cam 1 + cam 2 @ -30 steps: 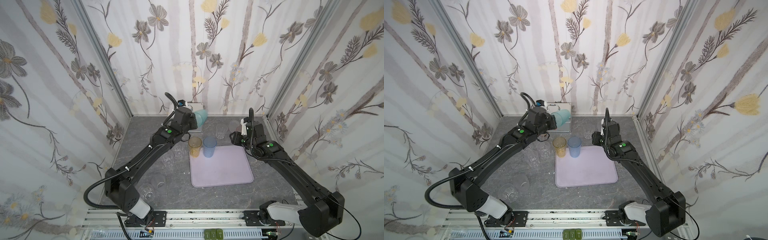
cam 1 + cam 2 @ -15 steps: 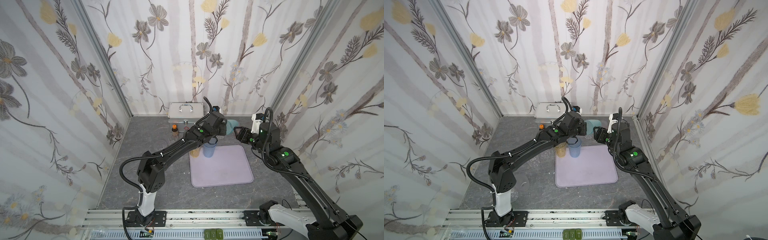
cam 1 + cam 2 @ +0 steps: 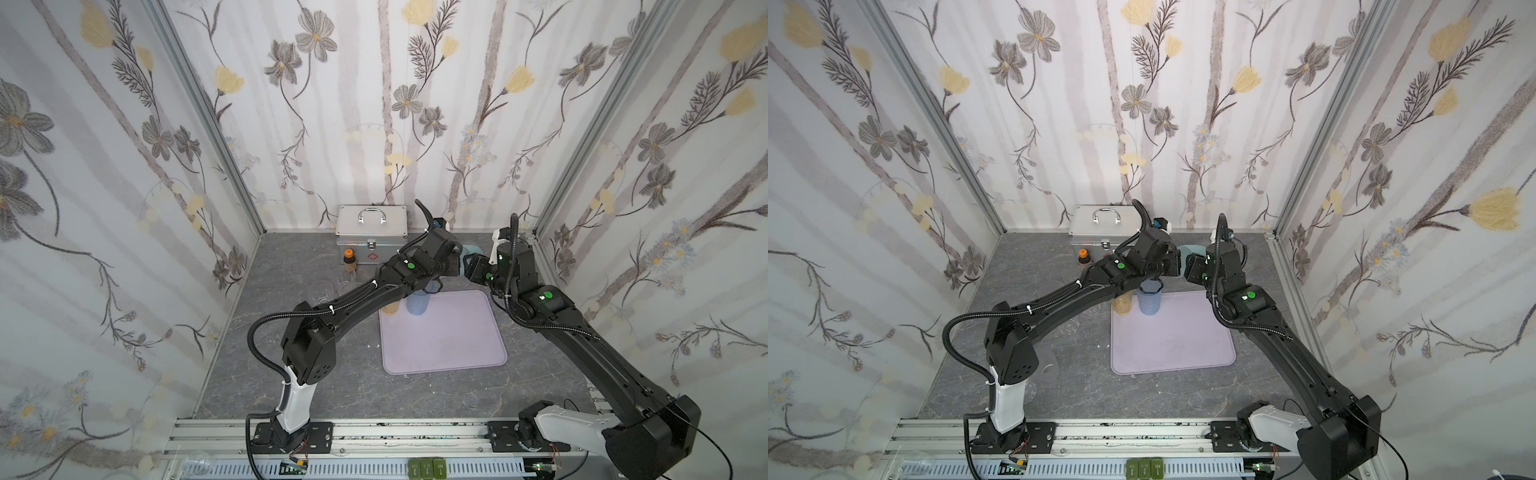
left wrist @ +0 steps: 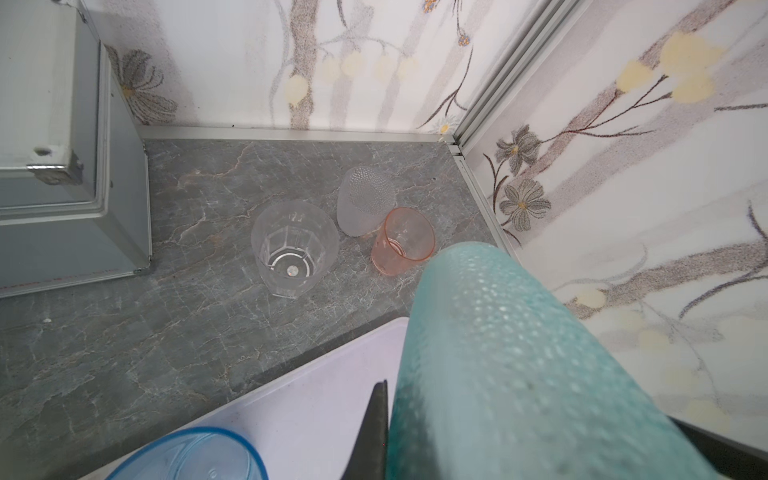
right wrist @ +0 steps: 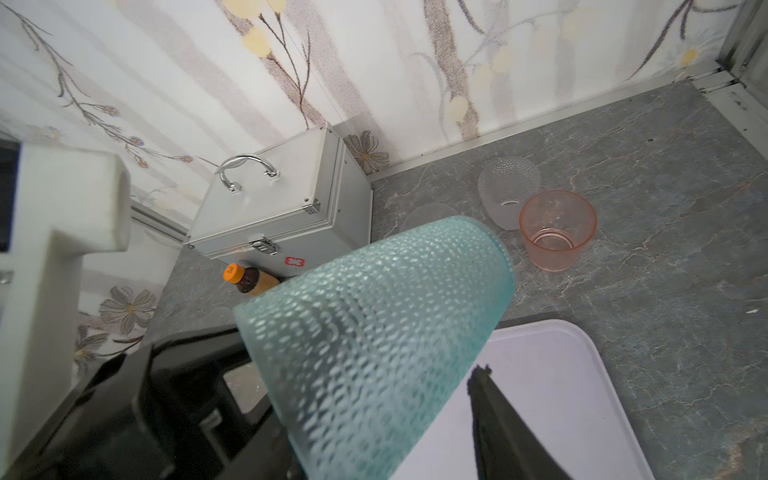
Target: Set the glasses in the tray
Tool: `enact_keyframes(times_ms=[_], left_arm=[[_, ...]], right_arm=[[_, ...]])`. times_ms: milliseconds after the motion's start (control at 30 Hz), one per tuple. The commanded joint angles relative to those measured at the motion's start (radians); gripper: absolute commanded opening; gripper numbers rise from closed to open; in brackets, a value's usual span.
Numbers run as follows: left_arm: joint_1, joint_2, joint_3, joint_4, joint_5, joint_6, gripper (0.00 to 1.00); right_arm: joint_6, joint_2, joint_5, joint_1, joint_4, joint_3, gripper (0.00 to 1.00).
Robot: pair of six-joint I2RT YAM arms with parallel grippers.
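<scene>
Two stand on the tray (image 3: 457, 340): amber glass (image 3: 391, 309), blue glass (image 3: 417, 307). Your left end effector (image 3: 457, 266) pinches the tilted teal glass (image 4: 519, 353) aloft near the tray's far edge. You cannot tell whether the right end effector (image 3: 469, 266) beside it is spread.

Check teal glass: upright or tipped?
Tipped. The teal glass hangs slanted, nearly on its side, held in the air by the left gripper; both wrist views show its textured wall lengthwise.
</scene>
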Motion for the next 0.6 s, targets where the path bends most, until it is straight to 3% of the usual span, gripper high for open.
enact_keyframes(times_ms=[0, 133, 233, 367, 567], left_arm=[[-0.018, 0.012, 0.028, 0.020, 0.024, -0.028, 0.01], [-0.034, 0.030, 0.052, 0.021, 0.039, -0.034, 0.03], [-0.035, 0.029, 0.056, 0.020, 0.048, -0.034, 0.04], [-0.035, 0.014, 0.056, 0.020, 0.076, -0.027, 0.12], [-0.033, -0.041, 0.050, 0.019, 0.119, 0.027, 0.35]], right_arm=[[-0.009, 0.025, 0.207, -0.004, -0.009, 0.008, 0.46], [-0.020, 0.046, 0.236, -0.004, -0.020, 0.010, 0.23], [-0.028, 0.058, 0.250, -0.005, -0.032, 0.005, 0.14], [-0.052, 0.059, 0.255, -0.015, -0.038, -0.002, 0.06], [-0.093, 0.076, 0.211, -0.048, -0.074, 0.005, 0.00]])
